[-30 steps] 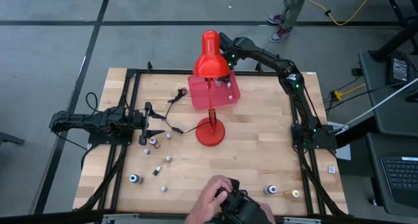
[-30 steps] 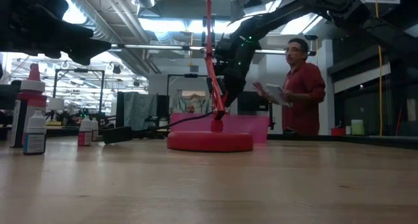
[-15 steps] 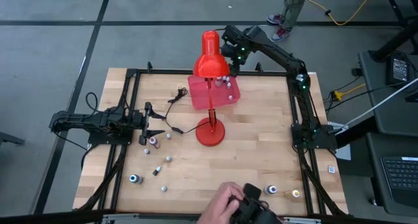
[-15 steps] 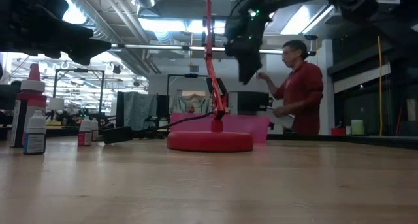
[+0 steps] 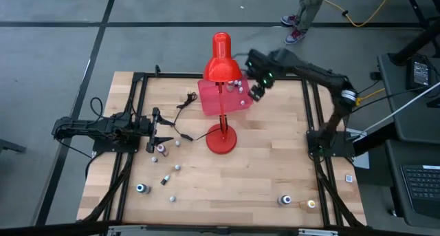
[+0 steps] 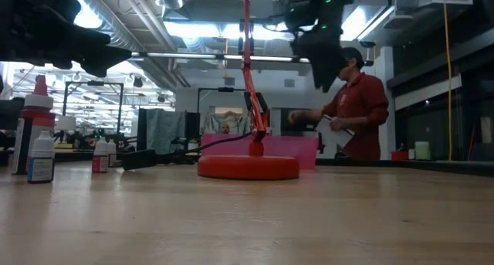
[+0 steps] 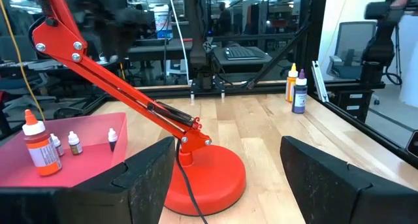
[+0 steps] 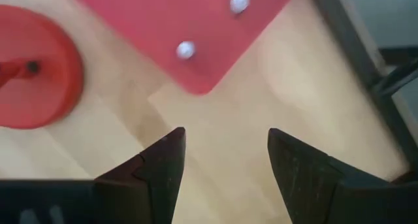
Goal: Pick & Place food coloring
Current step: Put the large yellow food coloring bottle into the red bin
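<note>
- The right end effector [image 5: 256, 91] hangs in the air just past the pink tray's right corner, fingers spread and holding nothing; its wrist view looks down between 2 parted fingers [image 8: 157, 168] onto bare wood beside the tray.
- The pink tray [image 5: 237, 102] sits behind the red lamp [image 5: 221, 136] and already holds several food coloring bottles [image 7: 39, 145]; the left wrist view shows 1 larger orange one and at least 3 small ones in it.
- The left end effector [image 5: 161, 130] waits well above the left of the tabletop [image 5: 275, 160], fingers also spread and empty, with a few loose bottles [image 5: 162, 148] on the table below it.
- More bottles lie well apart along the near edge: a scatter at near left [image 5: 141, 188] and a pair at near right [image 5: 284, 200].
- Judged step: a drop into the tray looks done and the right arm is between bottles, so the task is partly complete.
- Next move, as I read it: swing the right arm to the near-right pair, come down with fingers astride 1 cap, and close gently, since such small upright bottles would tip easily.
- The lamp's arm stands between tray and near edge, so the path should skirt it.
</note>
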Robot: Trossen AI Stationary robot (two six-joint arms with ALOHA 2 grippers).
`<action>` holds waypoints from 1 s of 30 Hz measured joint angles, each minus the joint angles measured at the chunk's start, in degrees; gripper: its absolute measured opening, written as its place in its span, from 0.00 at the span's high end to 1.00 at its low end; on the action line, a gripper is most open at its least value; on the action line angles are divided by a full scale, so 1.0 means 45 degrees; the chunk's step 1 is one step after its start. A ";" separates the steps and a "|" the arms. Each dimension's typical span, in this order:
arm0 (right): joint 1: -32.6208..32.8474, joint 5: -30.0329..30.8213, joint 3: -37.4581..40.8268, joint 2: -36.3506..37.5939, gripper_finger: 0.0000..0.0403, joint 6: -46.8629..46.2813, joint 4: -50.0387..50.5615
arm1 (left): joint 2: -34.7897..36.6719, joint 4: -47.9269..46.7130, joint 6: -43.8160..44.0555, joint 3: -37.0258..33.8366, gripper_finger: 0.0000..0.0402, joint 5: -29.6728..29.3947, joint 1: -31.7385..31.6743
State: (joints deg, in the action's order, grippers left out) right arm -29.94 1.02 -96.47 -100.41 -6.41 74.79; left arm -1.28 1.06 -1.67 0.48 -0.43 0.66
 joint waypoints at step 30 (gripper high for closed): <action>1.2853 -0.1273 0.7972 0.8153 0.46 -1.0853 0.0111 | 0.0000 0.0000 0.0000 0.0002 0.32 0.0000 0.0002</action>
State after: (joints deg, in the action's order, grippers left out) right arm 27.89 -4.71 -60.60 -63.72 -55.25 75.29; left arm -1.28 1.06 -1.67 0.49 -0.43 0.67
